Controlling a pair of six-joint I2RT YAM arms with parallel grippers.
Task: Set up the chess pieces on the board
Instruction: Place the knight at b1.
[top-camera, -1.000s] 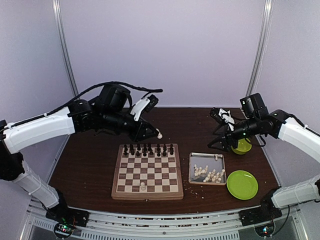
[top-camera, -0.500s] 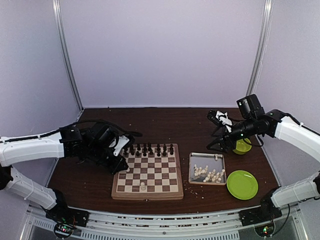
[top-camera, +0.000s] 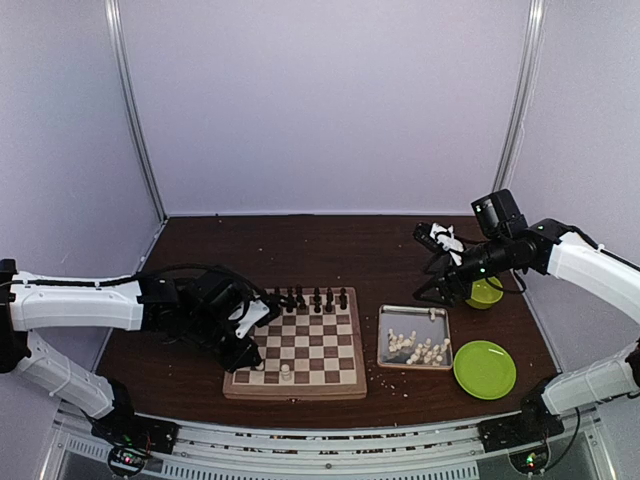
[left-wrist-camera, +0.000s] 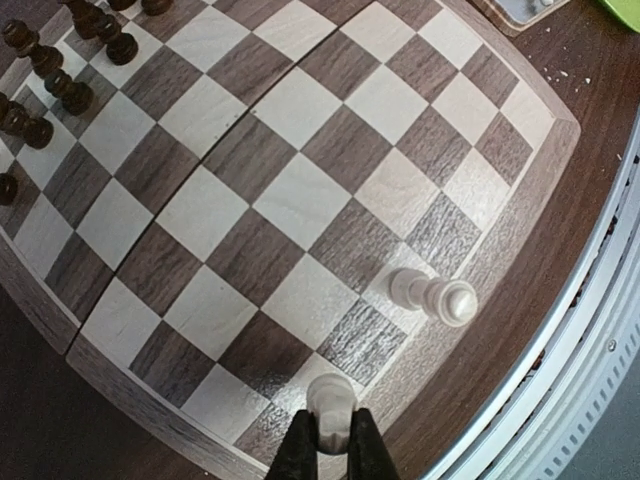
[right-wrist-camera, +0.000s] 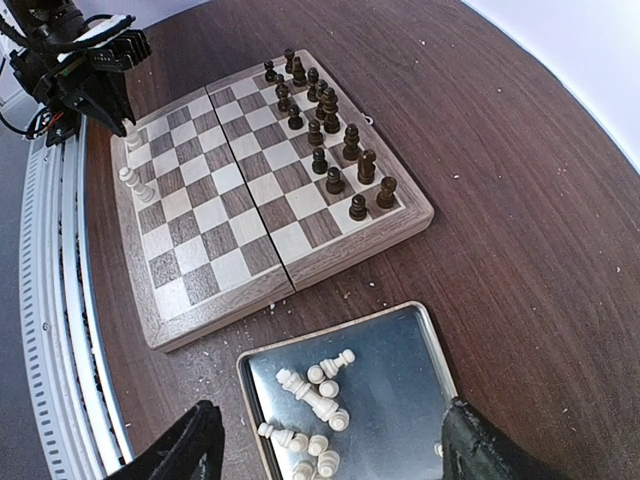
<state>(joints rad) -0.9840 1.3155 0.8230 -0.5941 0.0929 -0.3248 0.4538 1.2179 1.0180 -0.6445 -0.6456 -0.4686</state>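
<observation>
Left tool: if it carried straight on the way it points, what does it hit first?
Probably the board, in its edge row beside the standing white piece; the held white piece in the left tool would touch first. Gap unclear.

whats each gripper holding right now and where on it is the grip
The left gripper pinches one small cream-white chess piece by its sides, its rounded end poking past the fingertips. The right gripper is open and holds nothing.
</observation>
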